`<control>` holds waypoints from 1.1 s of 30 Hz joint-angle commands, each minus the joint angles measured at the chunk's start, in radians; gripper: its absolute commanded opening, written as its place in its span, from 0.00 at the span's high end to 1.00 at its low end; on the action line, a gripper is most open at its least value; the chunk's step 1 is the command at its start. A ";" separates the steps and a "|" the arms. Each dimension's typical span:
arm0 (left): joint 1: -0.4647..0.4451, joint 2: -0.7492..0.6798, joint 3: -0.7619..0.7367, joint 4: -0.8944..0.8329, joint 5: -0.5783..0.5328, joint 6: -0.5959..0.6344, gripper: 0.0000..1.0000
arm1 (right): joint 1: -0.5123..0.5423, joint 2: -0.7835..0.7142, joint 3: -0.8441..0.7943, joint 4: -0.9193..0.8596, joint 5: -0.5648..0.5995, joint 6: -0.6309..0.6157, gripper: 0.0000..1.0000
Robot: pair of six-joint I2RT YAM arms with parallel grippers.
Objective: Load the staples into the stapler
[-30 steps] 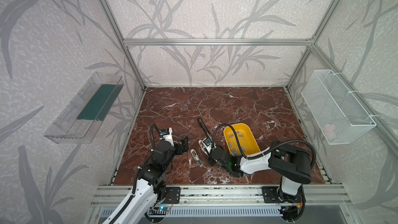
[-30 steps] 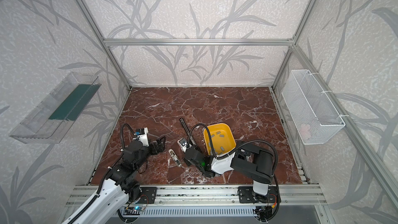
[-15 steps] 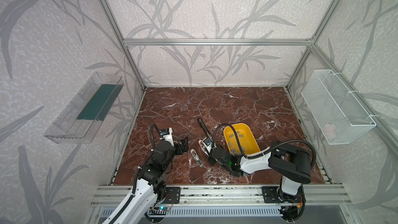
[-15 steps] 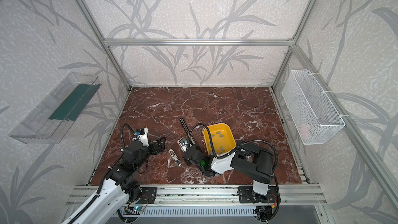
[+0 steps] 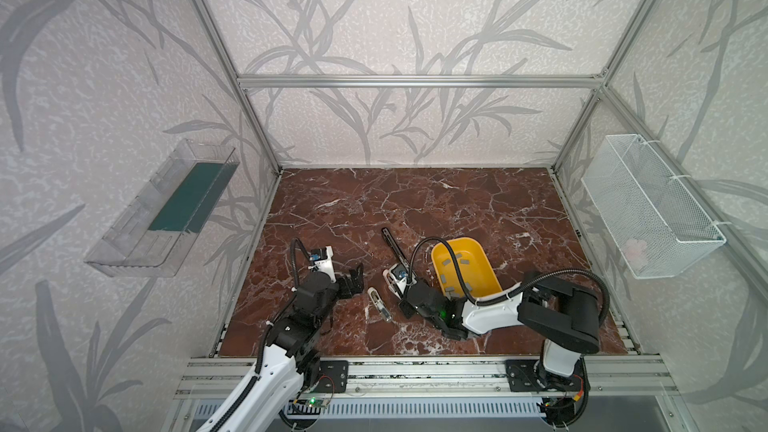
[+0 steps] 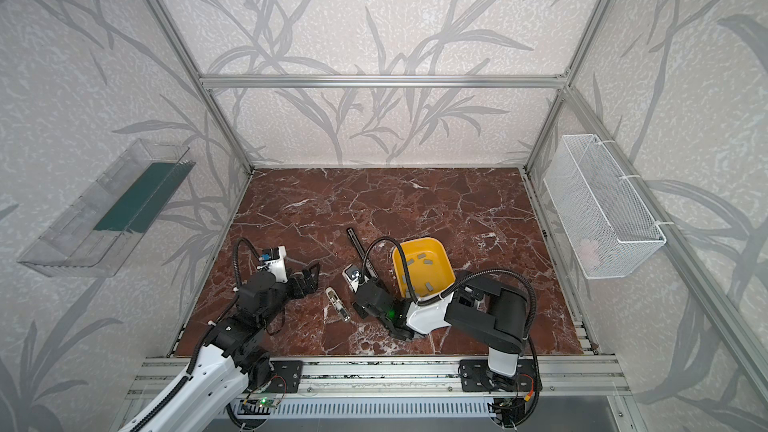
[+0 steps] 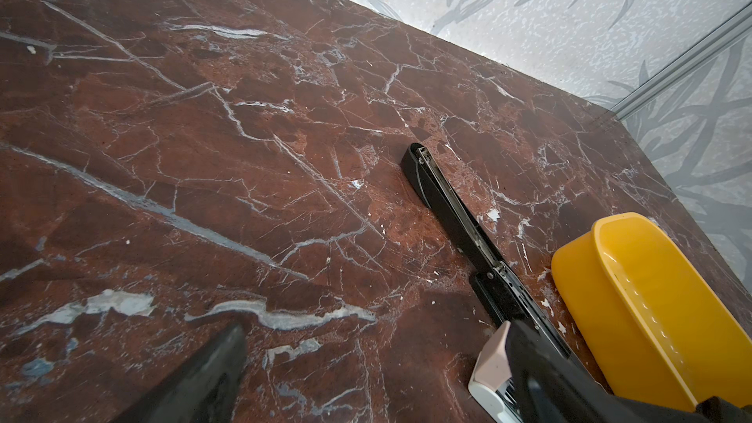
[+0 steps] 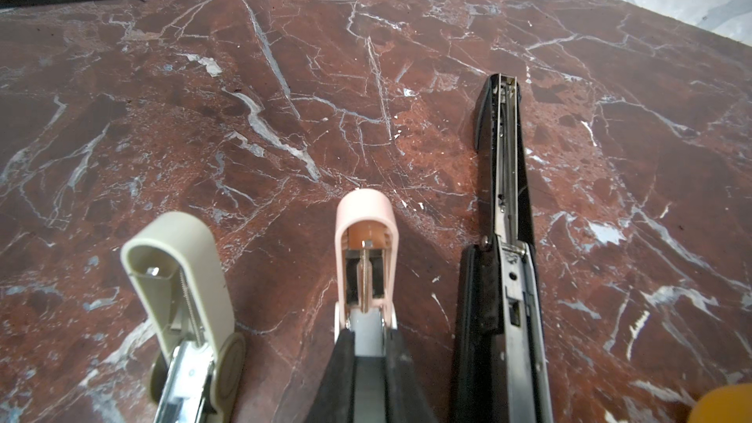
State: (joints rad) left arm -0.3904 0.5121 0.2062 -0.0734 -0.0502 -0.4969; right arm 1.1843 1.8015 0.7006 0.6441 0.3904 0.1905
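The staples [image 5: 464,260] [image 6: 428,260] lie loose as short grey strips on the floor of the yellow bin [image 5: 457,241] [image 6: 419,239], scattered at differing angles. The bin stands on the red marble table [image 5: 415,201] [image 6: 374,201], right of centre in both top views. The right arm's cable arches over its near left corner.

Just beside the bin's left wall lies the black stapler [image 5: 392,245] [image 6: 356,243] [image 7: 447,205] [image 8: 504,177]. It is folded out flat with its metal channel facing up (what the channel contains is too small to tell).

Next to it is the pink stapler [image 8: 365,246], its lid swung open so that the spring inside shows to the right wrist camera. The right gripper [image 8: 369,337] is clamped on this stapler's white base, with one black finger [image 8: 346,360] pressed against each side. In both top views the stapler is mostly hidden beneath that arm's wrist.

On the far side of the pink stapler lies the beige stapler [image 5: 379,304] [image 6: 337,304] [image 8: 179,270]. Its lid is likewise open, it rests free on the table, and neither gripper touches it.

The left gripper [image 5: 353,280] [image 6: 309,280] [image 7: 376,331] is left of the beige stapler and apart from it. Its fingers [image 7: 203,372] are spread wide, with only bare marble between them. Whether the tips touch the table cannot be told.
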 commanded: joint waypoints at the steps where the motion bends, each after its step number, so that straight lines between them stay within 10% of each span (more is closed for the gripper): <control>1: -0.004 -0.001 0.007 0.025 -0.010 0.006 0.01 | -0.007 0.013 0.029 -0.010 0.011 -0.002 0.87; 33: -0.006 -0.001 0.006 0.025 -0.010 0.008 0.01 | -0.009 0.042 0.041 -0.030 -0.011 0.045 0.87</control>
State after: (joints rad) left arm -0.3927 0.5121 0.2062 -0.0731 -0.0502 -0.4965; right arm 1.1790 1.8236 0.7136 0.6216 0.3767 0.2150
